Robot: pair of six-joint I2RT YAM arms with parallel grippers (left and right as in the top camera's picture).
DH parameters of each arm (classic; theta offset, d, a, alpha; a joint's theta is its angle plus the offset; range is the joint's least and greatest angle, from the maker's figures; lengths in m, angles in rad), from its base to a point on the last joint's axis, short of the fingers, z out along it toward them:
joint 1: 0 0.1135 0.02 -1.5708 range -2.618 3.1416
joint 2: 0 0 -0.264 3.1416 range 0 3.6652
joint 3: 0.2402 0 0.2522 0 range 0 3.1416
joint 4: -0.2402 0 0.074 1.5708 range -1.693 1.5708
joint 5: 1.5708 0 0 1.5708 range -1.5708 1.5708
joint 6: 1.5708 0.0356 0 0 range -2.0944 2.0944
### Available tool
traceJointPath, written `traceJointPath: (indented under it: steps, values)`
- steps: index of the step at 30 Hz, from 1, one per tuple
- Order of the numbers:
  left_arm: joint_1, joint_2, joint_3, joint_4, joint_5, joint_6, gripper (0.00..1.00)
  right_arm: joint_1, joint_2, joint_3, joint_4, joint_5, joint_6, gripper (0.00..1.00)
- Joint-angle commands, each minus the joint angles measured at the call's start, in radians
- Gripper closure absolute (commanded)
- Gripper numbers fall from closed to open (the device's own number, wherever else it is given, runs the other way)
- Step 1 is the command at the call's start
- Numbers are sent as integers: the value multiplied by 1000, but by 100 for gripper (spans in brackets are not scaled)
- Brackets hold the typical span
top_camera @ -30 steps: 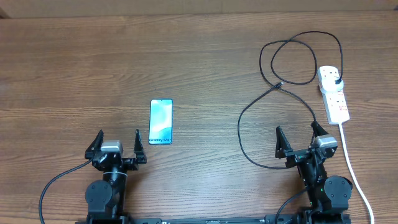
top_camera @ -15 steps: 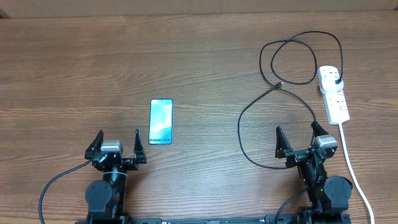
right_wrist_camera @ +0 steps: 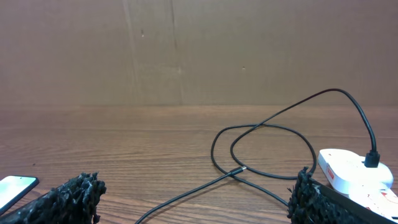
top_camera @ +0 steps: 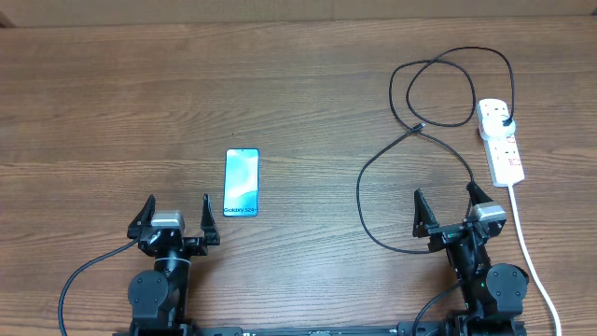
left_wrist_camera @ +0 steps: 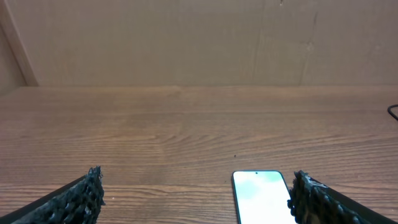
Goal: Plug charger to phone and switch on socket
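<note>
The phone [top_camera: 242,182] lies flat, screen up, left of centre; it also shows in the left wrist view [left_wrist_camera: 261,196] and at the left edge of the right wrist view [right_wrist_camera: 13,188]. The black charger cable [top_camera: 373,177] loops across the right side, its connector tip [top_camera: 419,126] loose on the table, seen too in the right wrist view [right_wrist_camera: 237,172]. Its plug [top_camera: 504,119] sits in the white socket strip [top_camera: 500,142]. My left gripper [top_camera: 174,219] is open, empty, just near-left of the phone. My right gripper [top_camera: 451,215] is open, empty, near the strip.
The strip's thick white cord [top_camera: 534,257] runs from its near end past my right arm to the table's front edge. A brown wall [left_wrist_camera: 186,43] stands behind the wooden table [top_camera: 112,103].
</note>
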Motion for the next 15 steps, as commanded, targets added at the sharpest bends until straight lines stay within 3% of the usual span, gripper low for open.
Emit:
traceJointPath:
  steps: [1,5,8,15]
  values:
    - [9,-7,-5,6,2,19,0,5,-7,-11,6,10,-8,0]
    - [9,-7,-5,13,-20,17,0,5,-7,-11,6,10,-8,0]
    - [9,-7,-5,40,60,10,0,5,-7,-11,6,10,-8,0]
    - [9,-7,18,129,132,-153,0,5,-7,-11,6,10,-8,0]
